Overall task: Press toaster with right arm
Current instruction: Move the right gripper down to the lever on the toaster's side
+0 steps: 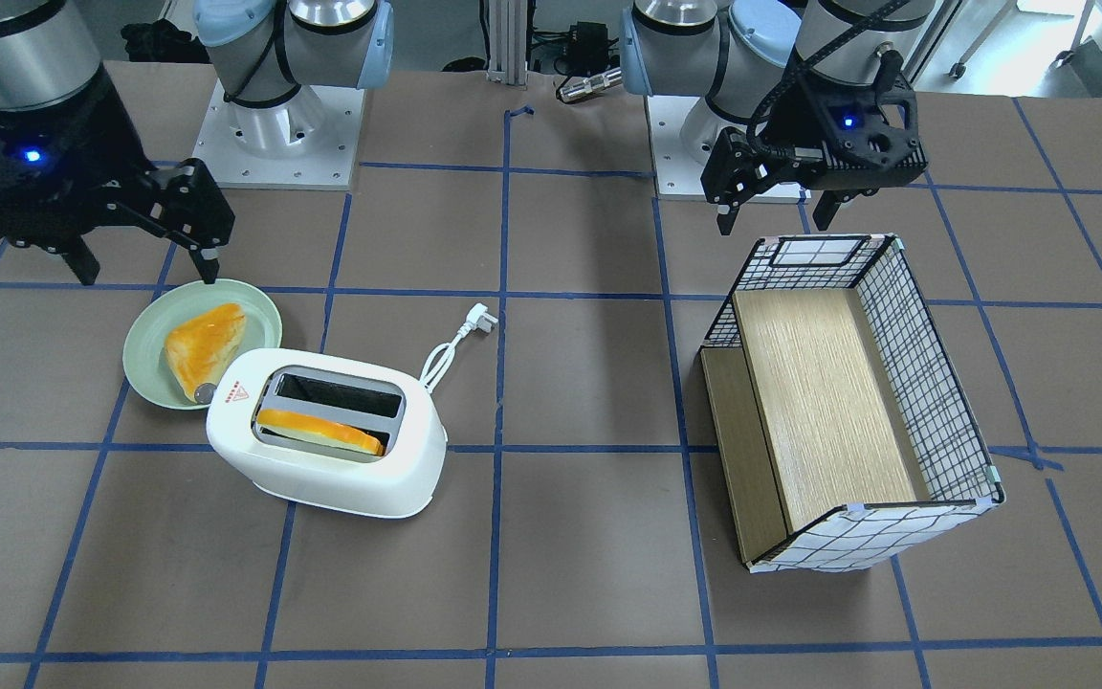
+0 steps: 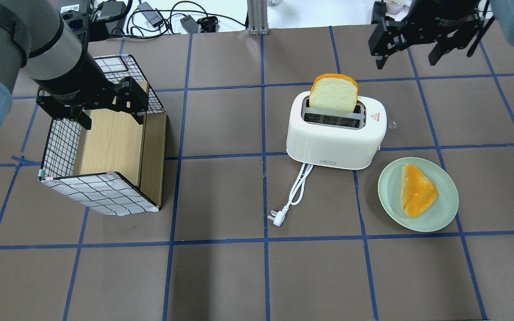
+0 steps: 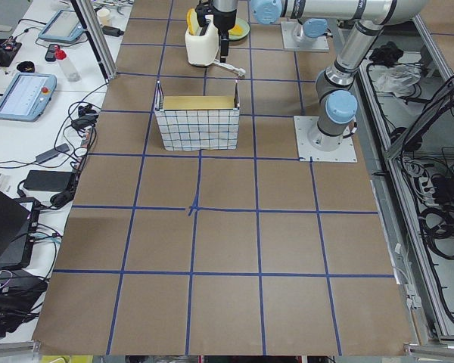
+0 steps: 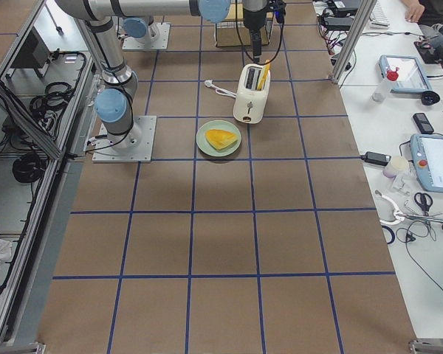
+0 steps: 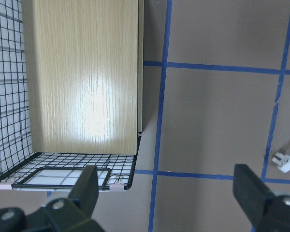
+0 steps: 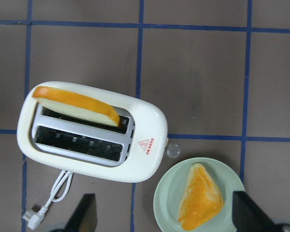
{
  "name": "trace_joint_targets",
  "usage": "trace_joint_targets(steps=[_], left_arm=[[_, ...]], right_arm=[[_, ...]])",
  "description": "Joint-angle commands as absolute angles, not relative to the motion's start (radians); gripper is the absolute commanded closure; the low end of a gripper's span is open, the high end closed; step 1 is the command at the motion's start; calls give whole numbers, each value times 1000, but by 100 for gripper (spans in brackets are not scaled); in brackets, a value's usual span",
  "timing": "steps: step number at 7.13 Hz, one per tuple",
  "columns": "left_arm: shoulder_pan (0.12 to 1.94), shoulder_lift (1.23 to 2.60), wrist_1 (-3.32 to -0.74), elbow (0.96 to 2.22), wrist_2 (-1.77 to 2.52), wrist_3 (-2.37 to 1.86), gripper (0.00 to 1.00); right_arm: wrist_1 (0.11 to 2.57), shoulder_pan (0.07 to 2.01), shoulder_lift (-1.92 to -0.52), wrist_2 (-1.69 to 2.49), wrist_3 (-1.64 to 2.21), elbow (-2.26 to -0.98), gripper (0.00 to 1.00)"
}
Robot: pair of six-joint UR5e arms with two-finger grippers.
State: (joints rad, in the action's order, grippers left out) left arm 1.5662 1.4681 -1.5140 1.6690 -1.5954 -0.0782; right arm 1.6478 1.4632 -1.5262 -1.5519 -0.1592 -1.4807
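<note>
The toaster (image 2: 333, 140) stands on the tabletop (image 2: 221, 200) just beside the plate (image 2: 444, 214); the right hand (image 2: 406, 55) hovers apart from it, spread wide, empty. Light smooth plastic, it probably slides: press straight down on the small knob (image 2: 392, 126) at its end.

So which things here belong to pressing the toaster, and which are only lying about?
For the job:
toaster, with a bread slice in one slot
right gripper, open

Lying about:
green plate with triangular bread
wire basket
</note>
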Motion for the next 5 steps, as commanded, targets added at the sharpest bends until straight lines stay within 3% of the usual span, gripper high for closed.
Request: trace_joint_targets(steps=[1,2,3,5], left_arm=[[1566,1470,-1514,1669,-1595,-78,0],[1566,1468,-1514,1669,-1595,-78,0],[1566,1468,-1514,1669,-1595,-78,0],[1566,1468,-1514,1669,-1595,-78,0]], right_arm=[[1651,1297,-1494,-1485,-345,-1485,26],[1654,1270,-1449,-1410,-354,-1485,52],[1657,1241,-1424,-1355,-357,-1485,67],[1657,1213,-1369,-1280,-405,-1485,75]])
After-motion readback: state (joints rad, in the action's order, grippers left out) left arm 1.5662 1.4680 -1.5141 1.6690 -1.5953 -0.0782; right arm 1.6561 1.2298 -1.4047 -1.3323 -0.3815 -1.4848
